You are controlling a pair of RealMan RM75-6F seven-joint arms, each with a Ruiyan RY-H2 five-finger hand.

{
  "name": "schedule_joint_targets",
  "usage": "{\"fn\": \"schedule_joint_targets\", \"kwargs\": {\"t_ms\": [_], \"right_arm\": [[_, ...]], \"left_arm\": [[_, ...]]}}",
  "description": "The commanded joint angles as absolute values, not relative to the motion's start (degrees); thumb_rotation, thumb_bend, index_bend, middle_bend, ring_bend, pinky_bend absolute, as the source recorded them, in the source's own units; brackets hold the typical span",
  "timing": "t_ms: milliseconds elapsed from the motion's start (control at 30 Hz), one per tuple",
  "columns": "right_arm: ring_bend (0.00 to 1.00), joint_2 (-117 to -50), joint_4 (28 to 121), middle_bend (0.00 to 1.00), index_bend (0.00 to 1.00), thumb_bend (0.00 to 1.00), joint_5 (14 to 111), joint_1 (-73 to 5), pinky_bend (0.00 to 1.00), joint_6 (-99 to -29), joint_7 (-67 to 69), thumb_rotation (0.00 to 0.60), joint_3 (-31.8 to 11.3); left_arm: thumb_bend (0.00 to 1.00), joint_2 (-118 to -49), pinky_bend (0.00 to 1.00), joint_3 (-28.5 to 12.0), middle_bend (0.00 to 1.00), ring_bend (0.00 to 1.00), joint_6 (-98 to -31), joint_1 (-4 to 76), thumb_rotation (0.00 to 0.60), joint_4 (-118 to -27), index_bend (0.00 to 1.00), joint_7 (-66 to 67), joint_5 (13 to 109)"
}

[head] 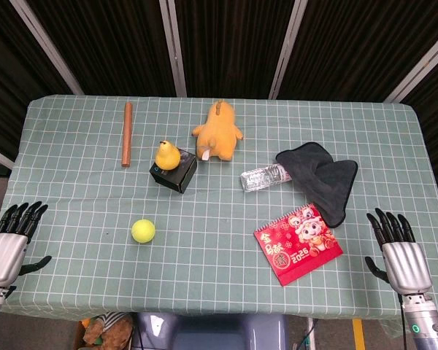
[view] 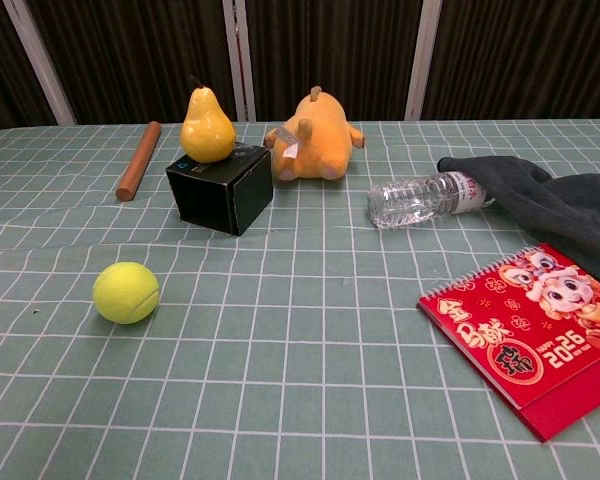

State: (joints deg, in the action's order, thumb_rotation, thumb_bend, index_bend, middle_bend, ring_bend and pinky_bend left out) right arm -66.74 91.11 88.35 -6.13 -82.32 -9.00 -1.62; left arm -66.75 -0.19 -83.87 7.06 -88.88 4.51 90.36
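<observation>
My left hand (head: 11, 244) hovers over the table's front left corner, fingers spread, holding nothing. My right hand (head: 398, 249) hovers at the front right, fingers apart and empty, just right of a red calendar (head: 298, 243) (view: 535, 335). A yellow tennis ball (head: 143, 230) (view: 126, 292) sits nearest the left hand. A yellow pear (head: 166, 154) (view: 206, 126) stands on a black box (head: 174, 173) (view: 221, 189). Neither hand shows in the chest view.
An orange plush toy (head: 217, 132) (view: 314, 139) lies behind the box. A brown wooden rod (head: 127, 133) (view: 138, 174) lies at the back left. A clear plastic bottle (head: 264, 177) (view: 424, 199) lies beside a dark cloth (head: 323, 177) (view: 557, 209). A green checked tablecloth (head: 204, 255) covers the table.
</observation>
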Motion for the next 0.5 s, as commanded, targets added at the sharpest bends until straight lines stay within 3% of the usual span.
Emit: {"fn": "schedule_joint_targets", "kwargs": {"t_ms": [33,267,367,500], "right_arm": [[0.0,-66.57,91.07,0.0,0.0,0.33,88.28,-6.06,0.0,-82.41,-8.9,0.6,-1.64],[0.0,-66.15,91.28,0.0,0.0,0.33,87.88,-6.22,0.0,-82.37,-7.92,0.6,-2.05],[0.0,-65.81,91.5,0.0,0.0,0.33,88.18,-6.15,0.0,-82.8,-6.98,0.6,-2.13],[0.0,-65.6,91.42,0.0,0.0,0.33,88.81,-6.13,0.0,-82.96,-6.08,0.6,-1.88]], "left_arm": [[0.07,-66.73,0.01,-0.07,0.05,0.0,-83.55,7.16,0.6,-89.07,0.0,4.85,90.21],[0.08,-66.96,0.06,0.73,0.09,0.01,-80.66,8.36,0.6,-90.58,0.01,5.93,90.49],[0.12,-67.59,0.26,1.45,0.28,0.11,-79.05,9.7,0.6,-90.8,0.14,6.97,92.58],[0.26,-69.32,0.53,2.12,0.57,0.3,-77.29,11.41,0.6,-90.77,0.44,8.6,95.21]]}}
